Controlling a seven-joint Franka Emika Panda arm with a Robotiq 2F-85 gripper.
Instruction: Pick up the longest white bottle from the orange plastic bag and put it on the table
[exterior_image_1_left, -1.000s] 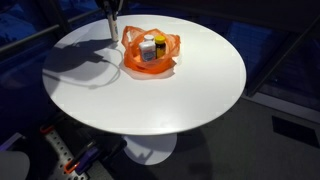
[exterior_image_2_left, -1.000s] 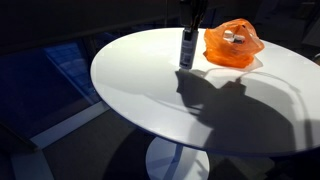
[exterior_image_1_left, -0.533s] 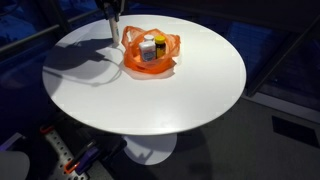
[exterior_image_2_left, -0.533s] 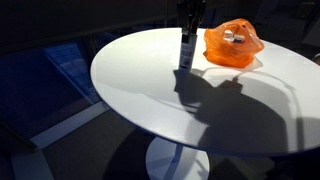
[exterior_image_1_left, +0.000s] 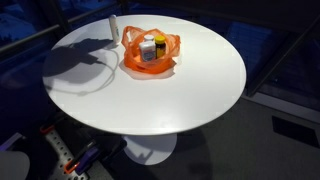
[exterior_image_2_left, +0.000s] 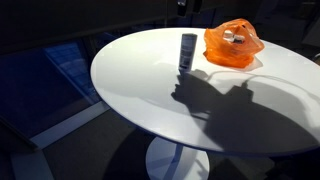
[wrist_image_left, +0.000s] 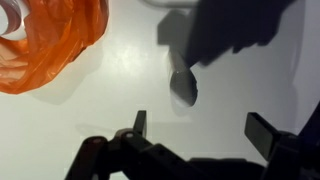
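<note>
End effector (wrist_image_left: 200, 126) is open, jaws spread wide with nothing between them, hanging above the longest white bottle (wrist_image_left: 184, 86). The bottle stands upright on the counter (exterior_image_1_left: 180, 95), long axis vertical, cap up, just beside the orange plastic bag (exterior_image_2_left: 232, 45) but not touching it. It sits near the counter's rim, with loads of bare surface on the other side. Half a second ago the jaws were around its top; now they've lifted clear.
</note>
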